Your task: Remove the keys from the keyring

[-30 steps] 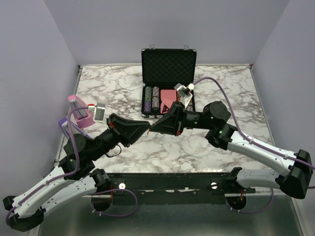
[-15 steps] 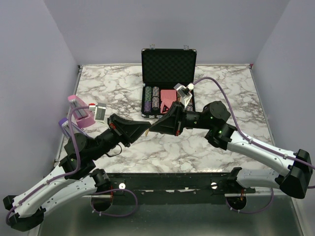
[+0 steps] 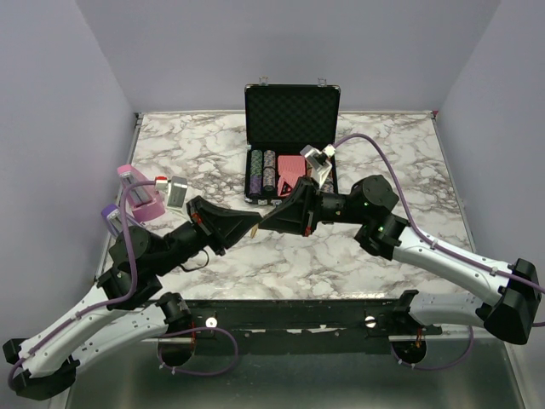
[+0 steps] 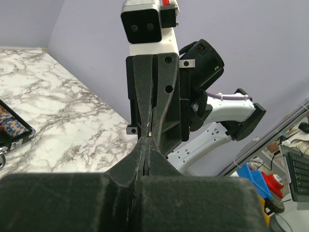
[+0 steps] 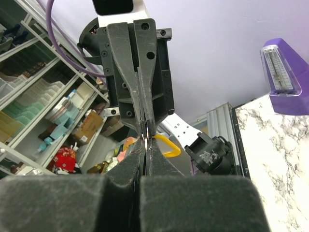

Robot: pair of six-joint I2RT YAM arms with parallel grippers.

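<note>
My two grippers meet tip to tip above the table's front middle, left gripper [image 3: 255,224] and right gripper [image 3: 266,221]. In the right wrist view my right gripper [image 5: 146,145] is shut on a thin silver key [image 5: 146,143]. The yellow keyring [image 5: 170,145] loops out to the right of the meeting point. The left gripper [image 5: 146,131] faces it with its jaws pressed together at the ring's end. In the left wrist view my left gripper [image 4: 147,141] is shut, with a small orange glint at its tip, and the right gripper [image 4: 149,126] is opposite it. Other keys are hidden.
An open black chip case [image 3: 292,111] with chips and red card boxes stands at the back middle, just behind the grippers. A pink object [image 3: 136,194] and a purple metronome [image 3: 111,218] sit at the left edge. The marble table [image 3: 400,153] ends near the arm bases.
The left arm's wrist has shifted very slightly. The left gripper has just closed and the right one stays shut, tip to tip, in the same place.
</note>
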